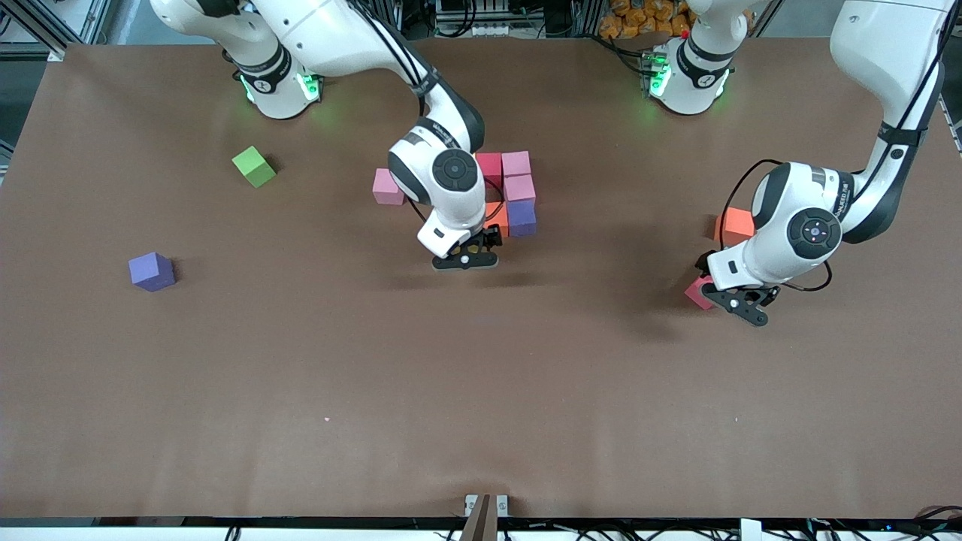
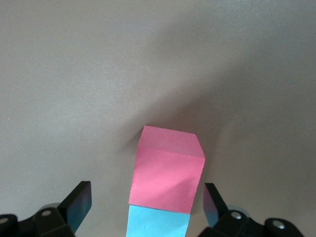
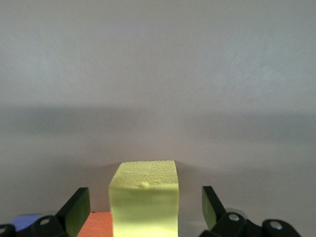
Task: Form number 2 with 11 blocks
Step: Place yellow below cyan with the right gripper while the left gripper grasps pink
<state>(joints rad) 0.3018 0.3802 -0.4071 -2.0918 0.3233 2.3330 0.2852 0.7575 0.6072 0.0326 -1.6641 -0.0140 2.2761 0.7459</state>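
Observation:
A cluster of touching blocks lies mid-table: a red one [image 1: 488, 165], two pink ones [image 1: 516, 163] [image 1: 519, 188], an orange one [image 1: 496, 218] and a purple one [image 1: 521, 218]. Another pink block [image 1: 388, 186] lies beside them, partly hidden by the right arm. My right gripper [image 1: 466, 259] [image 3: 144, 195] is open, its fingers standing clear on both sides of a yellow block [image 3: 145, 173] that rests beside the orange one [image 3: 96, 224]. My left gripper [image 1: 744, 300] [image 2: 145, 192] is open around a pink-red block [image 2: 168, 168] [image 1: 699, 291] that touches a light blue block [image 2: 158, 224].
A green cube [image 1: 254, 166] and a lone purple cube [image 1: 152, 271] lie toward the right arm's end of the table. A loose orange block [image 1: 734, 224] sits by the left arm's wrist. The brown table top [image 1: 481, 391] stretches toward the front camera.

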